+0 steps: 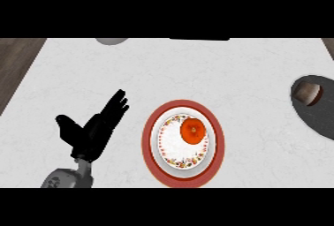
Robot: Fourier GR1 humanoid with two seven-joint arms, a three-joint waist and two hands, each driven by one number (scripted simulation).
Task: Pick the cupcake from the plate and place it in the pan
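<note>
A white plate with a flowered band and a broad red rim lies at the counter's middle front. On its upper right part sits a round orange-topped item, apparently the cupcake seen from above. The dark grey pan is at the right edge, partly cut off. A small brown and white object rests in its upper part; what it is I cannot tell. My left hand stays open to the left of the plate, fingers straight and pointing up-right, thumb spread left, touching nothing. My right hand is out of view.
The white marble counter stretches across the view, with dark wood floor past its left edge. A grey rounded object peeks in at the top left.
</note>
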